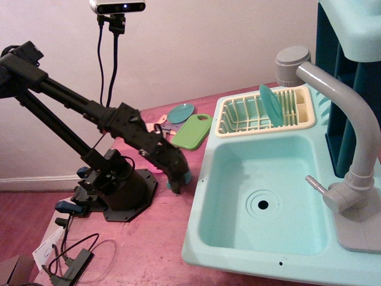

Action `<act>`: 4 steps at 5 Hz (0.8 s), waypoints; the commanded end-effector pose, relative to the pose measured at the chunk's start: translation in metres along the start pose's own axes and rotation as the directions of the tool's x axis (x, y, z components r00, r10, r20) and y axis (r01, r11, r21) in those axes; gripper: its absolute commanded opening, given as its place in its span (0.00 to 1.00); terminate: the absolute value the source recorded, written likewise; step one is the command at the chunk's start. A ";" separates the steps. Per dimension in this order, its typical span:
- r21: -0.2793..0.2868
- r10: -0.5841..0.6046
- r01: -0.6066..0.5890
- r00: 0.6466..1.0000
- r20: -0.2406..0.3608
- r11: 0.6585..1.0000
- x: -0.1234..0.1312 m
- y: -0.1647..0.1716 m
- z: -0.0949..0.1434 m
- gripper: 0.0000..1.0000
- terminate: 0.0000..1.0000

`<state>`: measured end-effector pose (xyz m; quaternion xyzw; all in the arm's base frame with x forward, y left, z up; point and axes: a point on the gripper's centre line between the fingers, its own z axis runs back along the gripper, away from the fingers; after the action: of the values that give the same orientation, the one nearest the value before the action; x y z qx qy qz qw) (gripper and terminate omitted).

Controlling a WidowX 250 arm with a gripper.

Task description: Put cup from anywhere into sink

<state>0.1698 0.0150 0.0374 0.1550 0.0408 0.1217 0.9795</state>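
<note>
1. Reddish-pink tabletop (161,238) under a pale wall carries everything.
2. Left of the large pale mint-aqua plastic sink (205,226), the small teal-blue plastic cup (186,177) sits on the table, mostly hidden.
3. Black robot gripper (176,179) is down over the cup; whether its jaws have closed on it I cannot tell.
4. Judged progress: grasp stage only; lifting, carrying and releasing into the sink remain.

Two teal plates (180,112), one cup (186,177)
</note>
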 end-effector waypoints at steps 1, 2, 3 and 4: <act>0.002 -0.046 0.046 0.999 0.010 0.999 0.023 0.003 0.011 0.00 0.00; 0.038 -0.080 0.079 0.997 0.018 0.996 0.034 0.015 0.035 0.00 0.00; 0.100 -0.109 0.104 0.993 0.043 0.989 0.042 0.040 0.080 0.00 0.00; 0.105 -0.159 0.153 0.986 0.055 0.983 0.045 0.055 0.113 0.00 0.00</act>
<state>0.2231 0.0395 0.1619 0.1962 0.0292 0.0060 0.9801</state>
